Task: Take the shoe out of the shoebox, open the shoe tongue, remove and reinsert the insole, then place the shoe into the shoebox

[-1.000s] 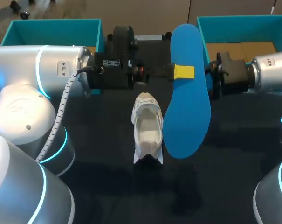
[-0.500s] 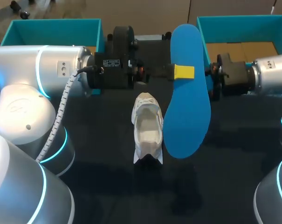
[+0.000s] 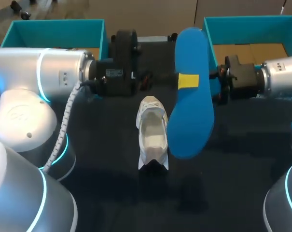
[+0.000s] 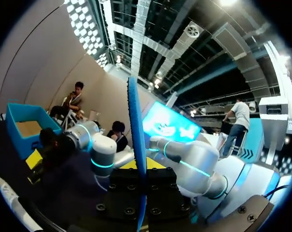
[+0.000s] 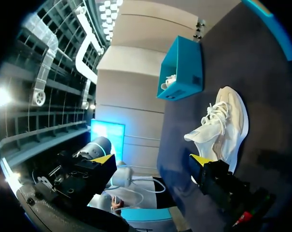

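Our white shoe [image 3: 152,131] stands on its sole on the dark worktop [image 3: 112,193], outside both boxes. Its toe points away from us and its mouth is open to the head camera. Just right of the shoe the blue insole [image 3: 191,121] is held in the air, running lengthwise alongside the shoe with its broad face turned upward. In the head view the insole's near end overlaps the shoe's right side, and we cannot tell whether the two touch.

Our left arm [image 3: 39,72] reaches across behind the shoe's toe. The left claw [image 3: 188,81] is clenched on the insole, somewhat nearer the insole's far end than its near end. One yellow fingertip [image 3: 185,83] lies flat on the upper face, and the other finger is hidden beneath. In the left wrist view we see the insole edge-on, a thin blue blade rising from between the fingers.

Our right arm [image 3: 281,79] comes in from the shoe's right. The right claw [image 5: 152,159] reaches in below the insole and is released, its two yellow tips standing wide apart with nothing between them. In the right wrist view the shoe lies ahead of that claw on the worktop.

The left shoebox [image 3: 56,29] stands to the far left of the shoe and the right shoebox [image 3: 252,26] to the far right. Both are teal and open-topped, and the right one shows a brown card floor. In the right wrist view something white shows at the rim of the box beyond the shoe; we cannot tell what it is
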Robot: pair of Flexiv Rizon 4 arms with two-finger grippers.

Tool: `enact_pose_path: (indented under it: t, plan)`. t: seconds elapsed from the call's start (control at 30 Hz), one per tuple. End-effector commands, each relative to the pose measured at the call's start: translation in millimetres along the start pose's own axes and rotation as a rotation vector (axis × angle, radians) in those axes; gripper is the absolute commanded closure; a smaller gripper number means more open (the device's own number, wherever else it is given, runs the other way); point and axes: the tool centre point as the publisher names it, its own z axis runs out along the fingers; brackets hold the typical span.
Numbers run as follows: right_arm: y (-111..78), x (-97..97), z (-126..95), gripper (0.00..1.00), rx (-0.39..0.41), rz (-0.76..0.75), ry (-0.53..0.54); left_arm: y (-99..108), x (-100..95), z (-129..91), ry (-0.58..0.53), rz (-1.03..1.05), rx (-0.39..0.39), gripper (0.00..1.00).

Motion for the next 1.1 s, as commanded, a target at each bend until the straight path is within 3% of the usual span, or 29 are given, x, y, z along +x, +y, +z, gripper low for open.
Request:
enact_pose_path:
  t: [0.03,0.27,0.6,0.8,1.1]
  plan:
    - [0.3,0.2,1,0.0,-0.001,0.001,-0.002,19,-2.7,-28,0.022,0.122,-0.007,1.0]
    - [0.3,0.2,1,0.0,-0.001,0.001,-0.002,31,-6.9,-47,0.018,0.279,-0.031,1.0]
    - [0.3,0.2,1,0.0,-0.001,0.001,-0.002,33,-32.3,-80,-0.012,0.518,-0.031,1.0]
    - [0.3,0.2,1,0.0,-0.001,0.001,-0.002,22,-48.8,-88,-0.059,0.667,-0.007,1.0]
    - [0.3,0.2,1,0.0,-0.001,0.001,-0.002,16,-63.6,-93,-0.031,0.907,-0.081,1.0]
